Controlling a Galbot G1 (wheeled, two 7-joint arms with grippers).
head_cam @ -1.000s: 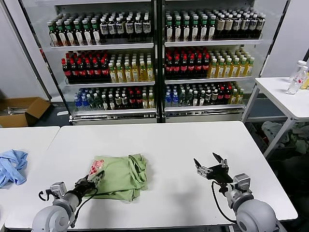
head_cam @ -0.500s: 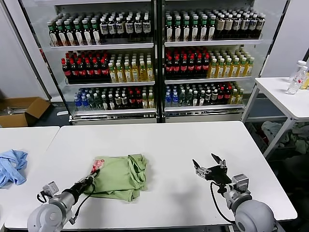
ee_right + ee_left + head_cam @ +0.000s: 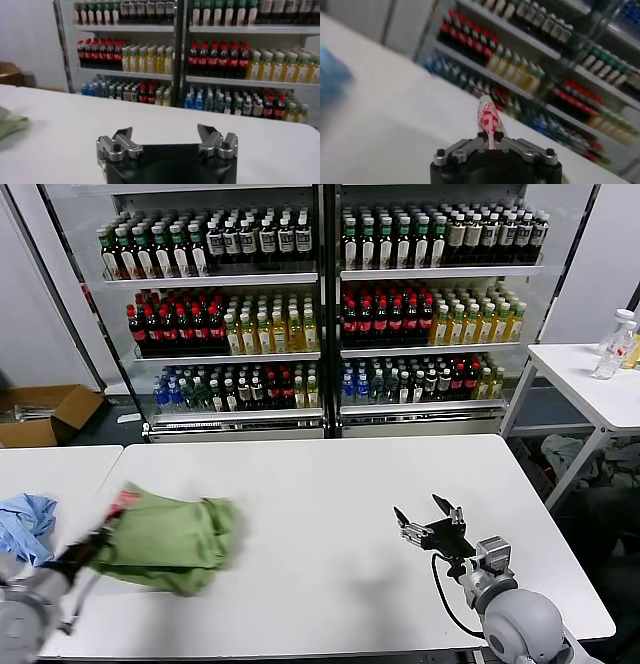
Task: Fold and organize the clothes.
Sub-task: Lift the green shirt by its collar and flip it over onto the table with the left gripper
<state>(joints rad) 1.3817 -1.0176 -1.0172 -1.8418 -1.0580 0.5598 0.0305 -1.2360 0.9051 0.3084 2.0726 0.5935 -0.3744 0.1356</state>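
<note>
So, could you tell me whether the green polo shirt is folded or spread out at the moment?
Folded. The green polo shirt lies as a compact, layered bundle on the table, with the left pincer shut on its patch edge; the right pincer is open, apart.

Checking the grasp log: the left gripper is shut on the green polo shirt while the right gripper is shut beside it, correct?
Not quite. The right gripper is open, fingers spread, well apart from the green polo shirt, as the right wrist view shows. The left gripper is shut on the shirt.

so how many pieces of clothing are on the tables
2. A green shirt on the main table's left side, pinched at its printed edge by the left claw, and a blue garment on the neighbouring table at far left, partly cut off.
</note>
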